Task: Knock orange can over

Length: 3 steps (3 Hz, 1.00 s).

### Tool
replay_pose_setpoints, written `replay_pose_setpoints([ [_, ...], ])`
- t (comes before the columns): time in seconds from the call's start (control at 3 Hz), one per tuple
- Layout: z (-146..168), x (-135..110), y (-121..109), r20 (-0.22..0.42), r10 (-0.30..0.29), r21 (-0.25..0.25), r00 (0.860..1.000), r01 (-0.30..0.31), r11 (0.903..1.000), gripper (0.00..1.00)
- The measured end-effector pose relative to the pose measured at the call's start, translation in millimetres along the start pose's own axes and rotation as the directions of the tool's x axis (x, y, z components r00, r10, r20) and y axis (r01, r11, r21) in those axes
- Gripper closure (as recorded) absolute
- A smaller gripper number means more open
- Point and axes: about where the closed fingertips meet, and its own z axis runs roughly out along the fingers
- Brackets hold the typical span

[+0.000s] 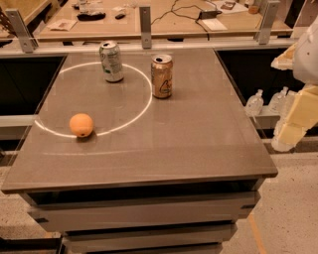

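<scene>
The orange can (162, 76) stands upright at the back middle of the grey table (189, 149), with a tan-golden body, silver top and a dark triangular mark facing me. My gripper (287, 134) hangs at the far right edge of the view, off the table's right side and well to the right of and nearer than the can. It touches nothing.
A silver-green can (111, 61) stands upright left of the orange can. A round orange fruit (81, 125) lies at the table's left. A bright ring of light marks the tabletop. Plastic bottles (254, 103) sit on a low shelf at right. A cluttered desk (149, 15) stands behind.
</scene>
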Motion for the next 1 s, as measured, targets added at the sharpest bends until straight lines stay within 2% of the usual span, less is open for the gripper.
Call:
replay_pose_setpoints([
  [0.33, 0.0, 0.0, 0.0, 0.000, 0.000, 0.000, 1.000, 0.000, 1.0000, 0.00],
  [0.67, -0.3, -0.5, -2.1, 0.090, 0.018, 0.022, 0.996, -0.020, 0.9996, 0.00],
  [1.0, 5.2, 7.4, -9.2, 0.260, 0.078, 0.027, 0.962, -0.087, 0.9958, 0.00],
])
